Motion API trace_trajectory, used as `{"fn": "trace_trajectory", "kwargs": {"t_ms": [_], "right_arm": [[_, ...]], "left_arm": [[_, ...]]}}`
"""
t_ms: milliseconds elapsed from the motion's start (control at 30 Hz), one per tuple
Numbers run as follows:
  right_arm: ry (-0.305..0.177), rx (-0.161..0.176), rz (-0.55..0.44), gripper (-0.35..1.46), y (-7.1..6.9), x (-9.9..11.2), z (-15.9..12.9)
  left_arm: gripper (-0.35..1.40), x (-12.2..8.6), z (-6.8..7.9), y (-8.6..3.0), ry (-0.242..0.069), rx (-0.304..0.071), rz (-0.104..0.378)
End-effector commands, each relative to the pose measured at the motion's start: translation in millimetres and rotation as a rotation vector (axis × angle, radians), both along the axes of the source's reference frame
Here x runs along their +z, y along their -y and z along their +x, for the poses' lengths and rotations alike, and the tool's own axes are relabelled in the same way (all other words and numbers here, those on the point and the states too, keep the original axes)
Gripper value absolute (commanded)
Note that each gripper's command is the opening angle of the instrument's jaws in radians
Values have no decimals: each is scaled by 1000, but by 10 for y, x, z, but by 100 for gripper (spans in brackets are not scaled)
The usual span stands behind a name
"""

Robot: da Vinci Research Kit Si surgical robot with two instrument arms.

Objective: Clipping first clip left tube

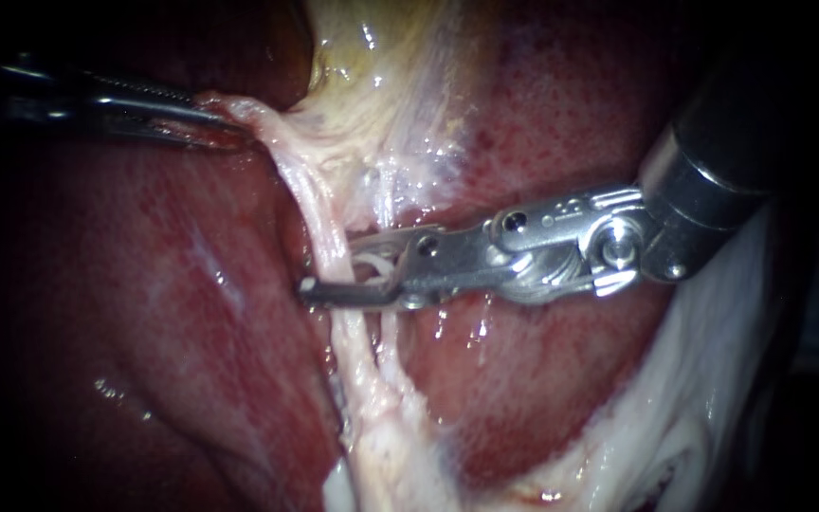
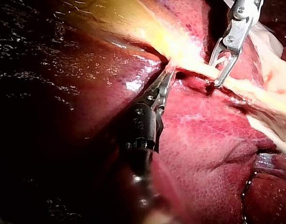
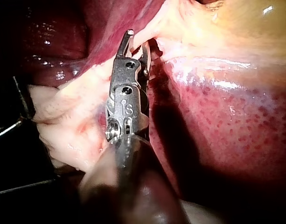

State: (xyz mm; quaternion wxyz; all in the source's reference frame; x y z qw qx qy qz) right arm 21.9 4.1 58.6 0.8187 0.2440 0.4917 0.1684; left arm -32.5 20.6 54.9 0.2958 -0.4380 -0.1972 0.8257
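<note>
The left tube (image 1: pixel 326 223) looks soft, slick and easy to tear, strung taut over the liver (image 1: pixel 144 284), so mid-span seems the spot, where the right instrument (image 1: pixel 336 265) straddles it with jaws apart while the left instrument (image 1: pixel 225 125) is clamped on the pale tissue (image 1: pixel 263 118) above it.

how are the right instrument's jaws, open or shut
Open: the right instrument straddles the pale tube, a gap showing between its jaws in the endoscope view.

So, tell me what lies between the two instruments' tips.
In the endoscope view, a taut pale tube spans it, from pale tissue the left instrument grips down into the right instrument's open jaws.
</note>
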Motion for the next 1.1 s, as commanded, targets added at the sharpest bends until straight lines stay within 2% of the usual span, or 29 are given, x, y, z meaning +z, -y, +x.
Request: {"fn": "trace_trajectory", "kwargs": {"t_ms": [33,233,333,467,600,700,967,1100], "right_arm": [[0,0,0,-3,0,0,0],[0,-1,-1,25,1,2,1],[8,11,29,38,3,5,3],[18,18,46,44,7,13,4],[-15,12,121,45,11,17,5],[-62,17,204,46,14,19,5],[-151,-26,379,45,25,28,6],[-168,-33,435,45,31,32,8]], "left_arm": [[-35,0,0,0,0,0,0],[-35,0,0,0,0,0,0],[-35,0,0,0,0,0,0],[-35,0,0,0,0,0,0],[-35,0,0,0,0,0,0],[-35,0,0,0,0,0,0],[-35,-1,1,1,0,0,0],[-35,-1,1,0,0,0,0]]}}
